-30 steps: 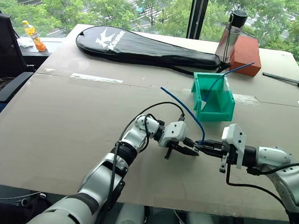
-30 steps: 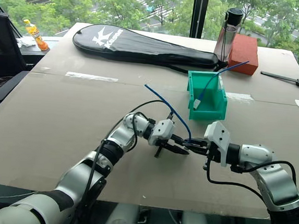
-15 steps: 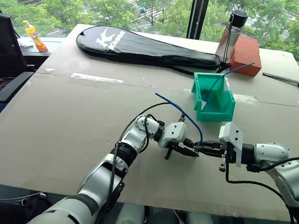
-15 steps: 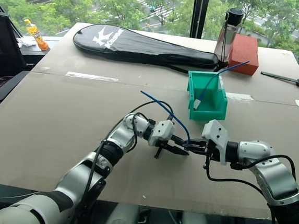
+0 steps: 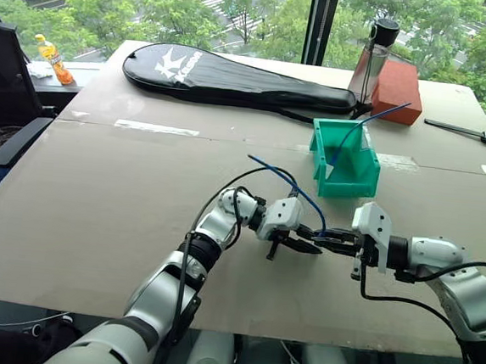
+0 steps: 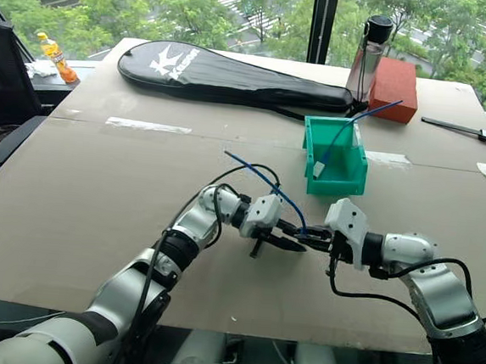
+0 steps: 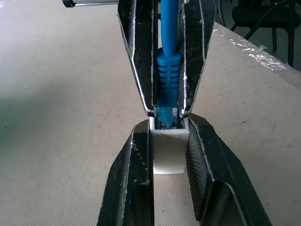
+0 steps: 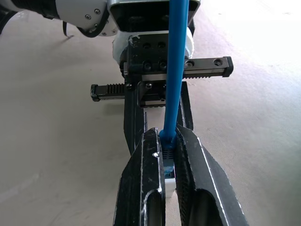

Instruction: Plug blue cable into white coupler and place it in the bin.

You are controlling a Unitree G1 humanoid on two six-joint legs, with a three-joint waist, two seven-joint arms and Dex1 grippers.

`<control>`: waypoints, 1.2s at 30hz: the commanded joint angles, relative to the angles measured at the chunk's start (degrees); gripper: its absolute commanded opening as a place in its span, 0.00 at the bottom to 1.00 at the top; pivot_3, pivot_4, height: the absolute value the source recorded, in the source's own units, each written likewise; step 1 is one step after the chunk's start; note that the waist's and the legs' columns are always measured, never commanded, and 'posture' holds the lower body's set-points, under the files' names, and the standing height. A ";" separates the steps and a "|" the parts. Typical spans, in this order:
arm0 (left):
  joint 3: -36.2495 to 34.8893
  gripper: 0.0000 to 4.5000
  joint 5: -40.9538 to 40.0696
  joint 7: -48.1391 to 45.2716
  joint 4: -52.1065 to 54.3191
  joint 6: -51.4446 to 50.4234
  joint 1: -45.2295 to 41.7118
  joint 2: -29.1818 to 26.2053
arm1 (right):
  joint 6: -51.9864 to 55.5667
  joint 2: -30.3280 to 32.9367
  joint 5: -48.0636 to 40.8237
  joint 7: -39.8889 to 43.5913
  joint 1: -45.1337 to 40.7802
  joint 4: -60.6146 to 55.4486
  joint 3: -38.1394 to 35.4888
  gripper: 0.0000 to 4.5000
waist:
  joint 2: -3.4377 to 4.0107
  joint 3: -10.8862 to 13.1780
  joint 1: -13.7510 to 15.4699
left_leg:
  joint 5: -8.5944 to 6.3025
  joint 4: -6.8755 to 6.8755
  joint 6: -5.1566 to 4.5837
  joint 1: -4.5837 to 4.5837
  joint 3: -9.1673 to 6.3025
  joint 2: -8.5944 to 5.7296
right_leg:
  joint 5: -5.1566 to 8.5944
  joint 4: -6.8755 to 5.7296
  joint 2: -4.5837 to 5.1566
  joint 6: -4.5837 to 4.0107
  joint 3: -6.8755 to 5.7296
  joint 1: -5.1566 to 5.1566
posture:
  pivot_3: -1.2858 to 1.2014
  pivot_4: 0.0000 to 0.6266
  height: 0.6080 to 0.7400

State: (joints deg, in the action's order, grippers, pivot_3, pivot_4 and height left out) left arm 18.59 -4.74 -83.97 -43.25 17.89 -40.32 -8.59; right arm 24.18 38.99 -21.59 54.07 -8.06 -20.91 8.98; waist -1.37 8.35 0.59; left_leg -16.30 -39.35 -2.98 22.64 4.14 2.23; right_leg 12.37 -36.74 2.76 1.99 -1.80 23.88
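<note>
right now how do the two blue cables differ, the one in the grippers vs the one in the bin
The blue cable arcs up over the table, its plug pinched by the right gripper at the white coupler; the other blue cable runs nearly straight, leaning in the bin, held by neither gripper. The left gripper grips the coupler. Both cables are thin and bright blue.

Open table (image 5: pixel 96 203) lies all round the two grippers, which meet tip to tip — left gripper (image 5: pixel 310 244), right gripper (image 5: pixel 333 242). Beyond them the bin (image 5: pixel 344 164) stands near, a second blue cable (image 5: pixel 358 128) leaning out of it. Behind it a bottle (image 5: pixel 372 61) and red block (image 5: pixel 397 90) crowd the far edge — the long black case (image 5: pixel 235 77) bars the rest.
</note>
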 commanded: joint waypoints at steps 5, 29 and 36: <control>-1.84 0.08 -4.95 -0.12 10.37 -8.13 2.10 -0.93 | -0.93 -4.11 -7.42 -5.42 3.75 -8.04 -10.39 0.40 | 0.06 0.05 0.19 | 0.00 0.01 0.00 0.16 -0.01 0.01 | 0.00 0.01 0.04 0.01 0.00 0.10 | 0.52 0.24 1.00; -19.11 0.08 -12.35 45.03 -9.77 -59.23 -38.42 12.16 | -7.19 -15.74 -10.06 -24.92 39.44 -30.70 -35.68 0.99 | 0.11 0.25 0.22 | 0.00 0.08 0.00 0.13 -0.10 -0.24 | 0.24 0.04 -0.09 0.40 0.17 0.06 | 0.52 0.24 1.00; -21.47 0.08 -9.63 52.59 -23.28 -52.37 -43.41 15.12 | -8.70 -15.71 -8.00 -26.54 39.69 -31.94 -36.13 0.99 | 0.09 0.29 0.21 | -0.01 0.10 0.00 0.24 -0.08 -0.29 | 0.24 0.14 -0.04 0.37 0.19 0.11 | 0.52 0.24 1.00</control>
State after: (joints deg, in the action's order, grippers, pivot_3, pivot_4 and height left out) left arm -1.57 -14.66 -32.87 -65.64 -36.26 -81.80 6.12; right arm 16.94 23.24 -29.50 28.23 31.65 -50.73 -25.60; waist -1.28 8.64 0.80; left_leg -16.30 -39.26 -2.98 22.88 4.06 1.94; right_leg 12.61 -36.59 2.73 2.36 -1.60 23.99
